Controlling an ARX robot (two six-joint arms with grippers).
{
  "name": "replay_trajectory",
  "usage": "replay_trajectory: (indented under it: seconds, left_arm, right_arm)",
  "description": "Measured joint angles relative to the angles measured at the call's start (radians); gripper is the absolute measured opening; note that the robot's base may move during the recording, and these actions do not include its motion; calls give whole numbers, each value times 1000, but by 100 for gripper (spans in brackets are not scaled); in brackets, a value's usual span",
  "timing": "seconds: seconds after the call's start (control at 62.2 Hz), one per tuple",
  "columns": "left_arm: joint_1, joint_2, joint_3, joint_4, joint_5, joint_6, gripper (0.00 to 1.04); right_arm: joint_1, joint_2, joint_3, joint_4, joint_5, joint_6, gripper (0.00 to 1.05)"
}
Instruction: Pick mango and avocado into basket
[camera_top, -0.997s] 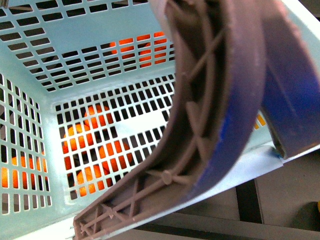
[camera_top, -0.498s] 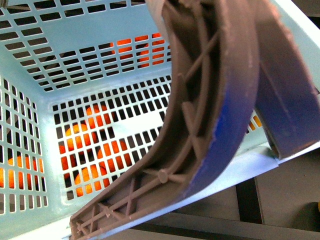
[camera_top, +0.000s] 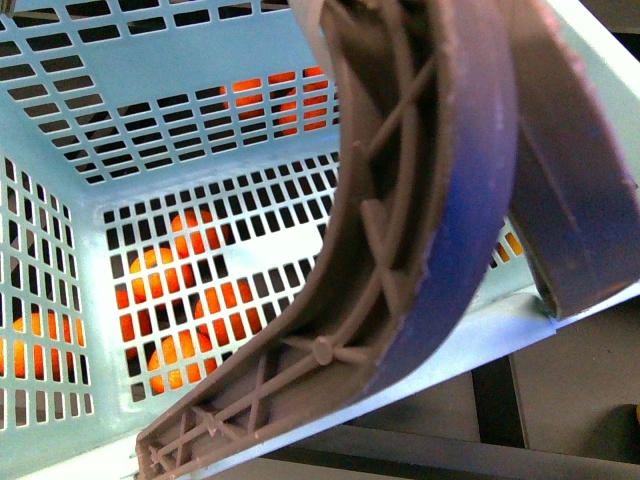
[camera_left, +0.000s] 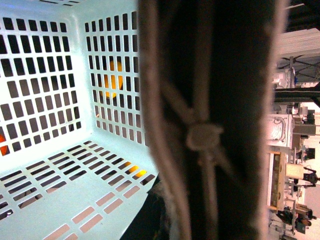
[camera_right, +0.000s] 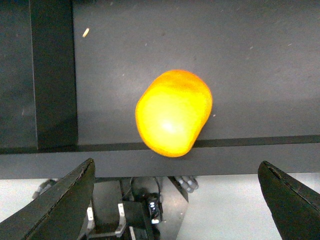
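The mango is seen lying on the dark table, ahead of the right gripper, whose jaws are spread wide and touch nothing. The basket is shown empty inside, with its brown handle close to the camera. The left gripper is hidden, so its state cannot be told.

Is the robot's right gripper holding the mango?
No, the mango lies untouched on the dark surface, ahead of the open right gripper.

Several round orange fruits sit clustered close together at the left. A small pale crumb lies on the dark table. Cluttered shelving stands far behind.
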Motion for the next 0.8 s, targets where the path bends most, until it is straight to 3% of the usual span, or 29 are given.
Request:
replay_trajectory:
  seconds: [0.177, 0.804]
  left_arm:
    - [0, 0, 0, 0, 0, 0, 4]
    - [0, 0, 0, 0, 0, 0, 4]
  right_arm:
    - [48, 171, 19, 90, 1, 0, 96]
    - [73, 426, 130, 186, 69, -24, 96]
